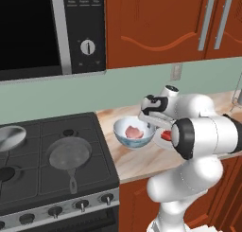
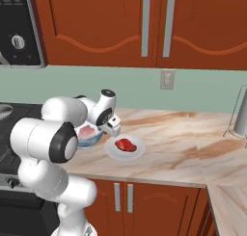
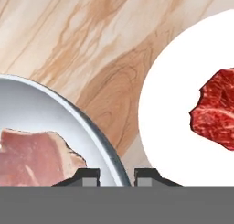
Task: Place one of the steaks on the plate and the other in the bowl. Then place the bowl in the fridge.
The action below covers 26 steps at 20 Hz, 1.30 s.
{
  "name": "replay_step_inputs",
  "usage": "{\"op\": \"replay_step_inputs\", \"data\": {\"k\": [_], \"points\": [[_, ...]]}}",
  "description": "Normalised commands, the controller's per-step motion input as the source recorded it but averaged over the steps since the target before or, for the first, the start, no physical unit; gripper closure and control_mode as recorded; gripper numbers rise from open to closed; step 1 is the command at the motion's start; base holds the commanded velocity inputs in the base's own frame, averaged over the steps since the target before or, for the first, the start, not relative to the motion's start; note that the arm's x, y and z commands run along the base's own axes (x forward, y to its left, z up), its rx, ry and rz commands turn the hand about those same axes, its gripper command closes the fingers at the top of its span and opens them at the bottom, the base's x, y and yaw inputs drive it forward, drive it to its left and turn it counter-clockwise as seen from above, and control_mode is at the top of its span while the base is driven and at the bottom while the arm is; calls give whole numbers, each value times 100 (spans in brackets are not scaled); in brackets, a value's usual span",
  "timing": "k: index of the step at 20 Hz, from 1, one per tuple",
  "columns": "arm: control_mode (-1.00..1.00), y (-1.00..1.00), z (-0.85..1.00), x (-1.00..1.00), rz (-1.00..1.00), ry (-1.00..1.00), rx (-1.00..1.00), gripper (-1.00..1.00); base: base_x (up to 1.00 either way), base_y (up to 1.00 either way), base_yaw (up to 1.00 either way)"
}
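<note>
Steaks both placed: paler pink steak with whitish fat [image 1: 134,131] lies inside the deep round white bowl with pale blue outside [image 1: 124,137], centre of the left base view; bright red steak [image 2: 125,144] lies on the small flat round white plate [image 2: 137,150], centre of the right base view. Bowl and plate sit just beside each other on the light wood-grain countertop [image 2: 183,148], a strip of counter showing between them in the hand view. Two-finger gripper [image 3: 117,175] is at the bowl's rim on the plate side; its dark tips stand narrow, one on each side of the rim wall, closed on the bowl's edge. Left of the bowl in the left base view: black stove [image 1: 28,179] with a grey round frying pan [image 1: 70,155]. Microwave [image 1: 52,32] upper left, red-brown cabinets [image 2: 144,28] along the top.
</note>
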Motion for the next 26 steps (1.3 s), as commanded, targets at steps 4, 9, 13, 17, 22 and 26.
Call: {"op": "replay_step_inputs", "data": {"k": [4,9,13,17,22,26], "points": [[-100,3,12,-72,-42,-11,4,100,0,0,0],[-100,14,44,-92,-40,-8,14,100,0,0,0],[-100,6,58,-79,-47,-12,30,100,0,0,0],[-100,-1,61,-73,-42,-2,18,100,0,0,0],[-100,0,63,-61,-22,3,-1,100,0,0,0],[-100,0,51,-27,-1,25,-15,100,0,0,0]]}}
